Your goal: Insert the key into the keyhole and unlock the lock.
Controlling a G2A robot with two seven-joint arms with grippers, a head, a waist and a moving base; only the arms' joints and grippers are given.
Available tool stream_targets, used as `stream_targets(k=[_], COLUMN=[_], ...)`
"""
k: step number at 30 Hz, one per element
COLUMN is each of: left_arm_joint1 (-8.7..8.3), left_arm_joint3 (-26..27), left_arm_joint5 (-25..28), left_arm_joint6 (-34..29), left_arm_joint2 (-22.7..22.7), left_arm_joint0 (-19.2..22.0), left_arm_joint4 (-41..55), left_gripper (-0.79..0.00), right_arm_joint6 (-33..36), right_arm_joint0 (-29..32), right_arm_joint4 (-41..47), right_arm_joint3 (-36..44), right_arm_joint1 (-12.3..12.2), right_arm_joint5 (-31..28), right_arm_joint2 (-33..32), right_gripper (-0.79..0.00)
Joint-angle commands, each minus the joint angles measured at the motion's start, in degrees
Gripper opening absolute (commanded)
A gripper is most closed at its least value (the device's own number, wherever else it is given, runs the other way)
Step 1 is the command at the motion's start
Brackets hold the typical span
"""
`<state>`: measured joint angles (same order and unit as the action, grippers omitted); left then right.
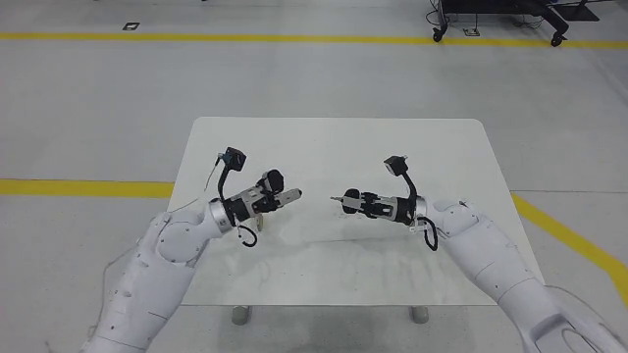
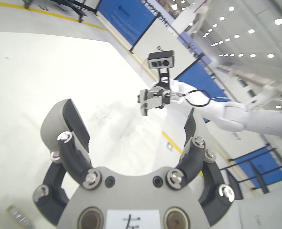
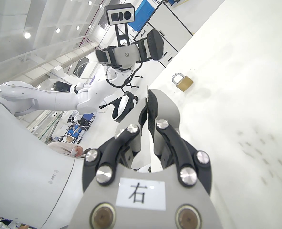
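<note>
Lock (image 3: 183, 82) is standing upright on the white surface (image 1: 392, 147), brass body, silver shackle looking seated, and nothing is touching it. Right hand (image 3: 147, 101) is pinched tight on the key (image 3: 147, 92), and all you get is a thin sliver of metal, edge-on, poking out past the fingertips. That hand is up off the surface, aimed across toward the lock, with a clear gap between key and lock. On the other side, left hand (image 2: 131, 117) is spread wide with nothing between its ribbed pads (image 2: 76, 120), held in the air and facing the right hand. From above, the two hands point at each other over the middle of the surface, near but apart.
</note>
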<state>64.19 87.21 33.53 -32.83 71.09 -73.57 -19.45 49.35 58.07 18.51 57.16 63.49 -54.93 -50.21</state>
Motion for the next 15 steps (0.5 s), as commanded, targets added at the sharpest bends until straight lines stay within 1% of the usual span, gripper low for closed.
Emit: stream_targets(k=[1,4,6,7,9,11,14,15], left_arm_joint1=[-1.04,-2.32,-2.66,-2.7,-2.68,-2.54,-2.01,-1.83], left_arm_joint3=[8.0,19.7,24.1,24.7,23.6,21.8,18.9,18.1], left_arm_joint5=[-5.2,-13.6,-17.5,-18.5,-20.4,-22.9,-25.5,-26.3], left_arm_joint6=[-0.3,-3.5,-4.8,-4.8,-4.5,-4.0,-2.7,-2.4], left_arm_joint2=[3.9,7.9,8.2,7.8,6.7,4.3,1.0,0.1], left_arm_joint0=[-4.5,-12.5,-17.0,-18.5,-19.6,-19.4,-17.7,-17.0], left_arm_joint4=[-12.8,-29.8,-37.7,-39.8,-43.6,-50.2,-53.2,-54.0], left_gripper=[0.0,0.0,0.0,0.0,0.0,0.0,-0.003,-0.074], right_arm_joint6=[0.0,0.0,0.0,0.0,0.0,0.0,0.0,0.0], right_arm_joint0=[0.0,0.0,0.0,0.0,0.0,0.0,0.0,0.0], right_arm_joint4=[0.0,0.0,0.0,0.0,0.0,0.0,0.0,0.0], right_arm_joint3=[0.0,0.0,0.0,0.0,0.0,0.0,0.0,0.0], right_arm_joint1=[0.0,0.0,0.0,0.0,0.0,0.0,0.0,0.0], right_arm_joint5=[0.0,0.0,0.0,0.0,0.0,0.0,0.0,0.0], right_arm_joint2=[0.0,0.0,0.0,0.0,0.0,0.0,0.0,0.0], right_gripper=[-0.785,-0.785,-0.785,-0.785,-0.785,-0.785,-0.785,-0.785])
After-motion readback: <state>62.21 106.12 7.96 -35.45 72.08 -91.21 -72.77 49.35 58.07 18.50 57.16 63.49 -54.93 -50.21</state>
